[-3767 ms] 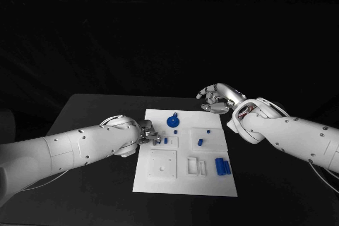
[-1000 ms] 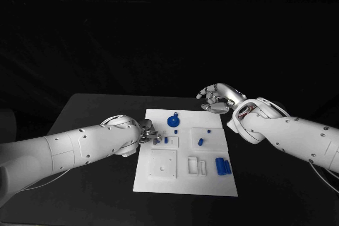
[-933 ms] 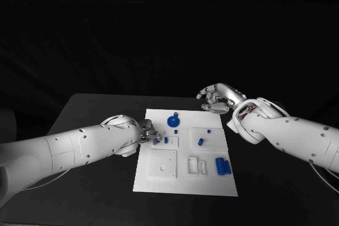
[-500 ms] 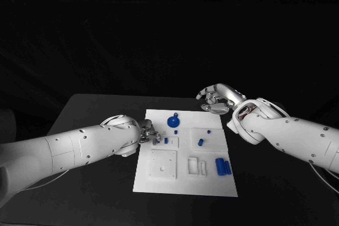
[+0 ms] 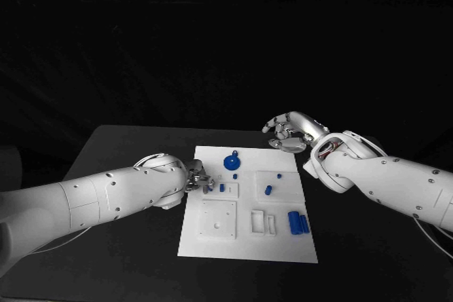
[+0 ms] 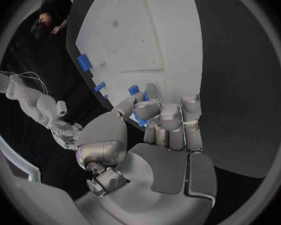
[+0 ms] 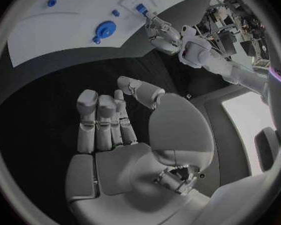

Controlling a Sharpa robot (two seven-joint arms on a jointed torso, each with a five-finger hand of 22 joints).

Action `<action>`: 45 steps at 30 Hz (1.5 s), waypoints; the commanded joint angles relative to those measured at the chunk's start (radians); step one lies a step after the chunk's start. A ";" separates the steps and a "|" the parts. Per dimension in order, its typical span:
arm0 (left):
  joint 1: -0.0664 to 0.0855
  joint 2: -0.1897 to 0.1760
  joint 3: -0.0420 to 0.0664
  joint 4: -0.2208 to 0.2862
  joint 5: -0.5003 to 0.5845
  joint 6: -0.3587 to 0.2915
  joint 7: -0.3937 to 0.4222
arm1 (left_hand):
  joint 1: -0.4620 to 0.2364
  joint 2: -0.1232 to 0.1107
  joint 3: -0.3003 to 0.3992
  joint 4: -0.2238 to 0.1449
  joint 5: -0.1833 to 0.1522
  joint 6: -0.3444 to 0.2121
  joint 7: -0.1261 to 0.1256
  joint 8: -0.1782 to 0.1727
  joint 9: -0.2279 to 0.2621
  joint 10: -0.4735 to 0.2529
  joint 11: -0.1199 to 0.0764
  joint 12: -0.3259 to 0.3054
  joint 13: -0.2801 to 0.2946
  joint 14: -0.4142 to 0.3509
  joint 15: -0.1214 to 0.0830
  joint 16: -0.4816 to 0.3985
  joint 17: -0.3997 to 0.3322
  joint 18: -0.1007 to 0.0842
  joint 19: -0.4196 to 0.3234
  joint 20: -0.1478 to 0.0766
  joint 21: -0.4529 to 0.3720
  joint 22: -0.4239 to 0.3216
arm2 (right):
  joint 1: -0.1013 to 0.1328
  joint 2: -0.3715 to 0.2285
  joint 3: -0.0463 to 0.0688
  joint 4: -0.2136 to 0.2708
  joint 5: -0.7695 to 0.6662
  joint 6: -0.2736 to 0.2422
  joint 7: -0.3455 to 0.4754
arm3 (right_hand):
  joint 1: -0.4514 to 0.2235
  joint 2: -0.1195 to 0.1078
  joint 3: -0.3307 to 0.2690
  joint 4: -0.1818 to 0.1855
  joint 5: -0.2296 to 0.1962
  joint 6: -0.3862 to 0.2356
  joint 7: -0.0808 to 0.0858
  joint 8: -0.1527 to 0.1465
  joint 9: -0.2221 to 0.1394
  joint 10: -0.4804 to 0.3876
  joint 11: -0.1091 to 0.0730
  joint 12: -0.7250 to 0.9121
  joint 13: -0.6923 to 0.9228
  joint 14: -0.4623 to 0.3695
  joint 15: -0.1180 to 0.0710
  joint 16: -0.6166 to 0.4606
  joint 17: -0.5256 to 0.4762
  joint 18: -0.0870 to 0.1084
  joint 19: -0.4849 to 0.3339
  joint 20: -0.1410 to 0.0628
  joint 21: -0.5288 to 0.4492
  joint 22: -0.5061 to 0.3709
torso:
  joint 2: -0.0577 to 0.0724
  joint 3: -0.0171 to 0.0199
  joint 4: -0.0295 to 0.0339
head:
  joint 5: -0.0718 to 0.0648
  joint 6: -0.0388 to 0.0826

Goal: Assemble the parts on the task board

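While the left hand (image 5: 198,179) sits at the left edge of the task board (image 5: 247,249), its fingers are curled together around a small blue part (image 6: 139,116) that shows between the fingertips in the left wrist view; it appears to be pinching that piece just over the board. The right hand (image 5: 288,133) hovers beyond the board's far right corner, above the dark surface (image 5: 123,145), fingers loosely apart and holding nothing.

The job looks early to midway. A round blue disc (image 5: 231,162) lies near the far edge, two small blue pieces (image 5: 268,188) rest in the right middle area, and a pair of blue cylinders (image 5: 296,221) lies side by side near the right edge, apparently unplaced. The white square block (image 5: 217,219) shows nothing blue on it.

The cylinders' long axes run roughly from the near edge toward the far edge. How the pinched part points I cannot tell, since the fingers cover most of it.
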 commanded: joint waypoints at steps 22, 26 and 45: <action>-0.004 0.001 -0.003 -0.003 -0.002 0.044 -0.011 | 0.044 0.039 0.021 -0.029 0.010 0.180 -0.054 0.008 -0.001 -0.010 -0.008 0.005 0.002 0.005 0.002 -0.005 0.002 0.008 -0.005 -0.102 0.002 0.011 | 0.000 0.002 0.000 -0.001 -0.004 0.010 0.007 | -0.007 0.005 -0.006 0.000 0.006 0.001 0.011 0.003 -0.002 -0.002 0.005 0.007 -0.002 0.000 0.003 0.002 -0.002 0.076 -0.001 -0.004 -0.005 0.017 | 0.000 0.0006 0.0001 | 0.000 -0.003; -0.004 0.005 -0.003 -0.003 0.004 0.048 -0.010 | 0.044 0.039 0.021 -0.029 0.011 0.180 -0.054 0.008 -0.001 -0.010 -0.008 0.005 0.003 0.005 0.002 -0.005 0.002 0.008 -0.005 -0.102 0.002 0.011 | 0.000 0.004 0.000 -0.002 -0.004 0.013 0.008 | -0.007 0.005 -0.007 0.001 0.006 0.001 0.011 0.003 -0.002 -0.002 0.005 0.007 -0.002 0.000 0.003 0.002 -0.002 0.076 -0.001 -0.004 -0.005 0.017 | 0.000 0.0004 0.0002 | 0.000 -0.003; -0.004 0.024 -0.003 -0.034 0.035 0.067 -0.009 | 0.015 -0.002 -0.001 0.023 -0.090 0.171 -0.051 0.008 -0.007 -0.012 -0.005 -0.002 0.000 0.004 0.003 -0.022 0.004 0.008 -0.006 -0.100 -0.007 0.007 | 0.000 0.004 0.000 -0.002 -0.004 0.011 0.008 | -0.008 0.005 -0.007 0.001 0.007 0.001 0.011 0.002 -0.002 -0.002 0.005 0.007 -0.002 0.000 0.003 0.002 -0.002 0.076 -0.001 -0.004 -0.005 0.017 | 0.000 0.0016 -0.0013 | 0.000 -0.004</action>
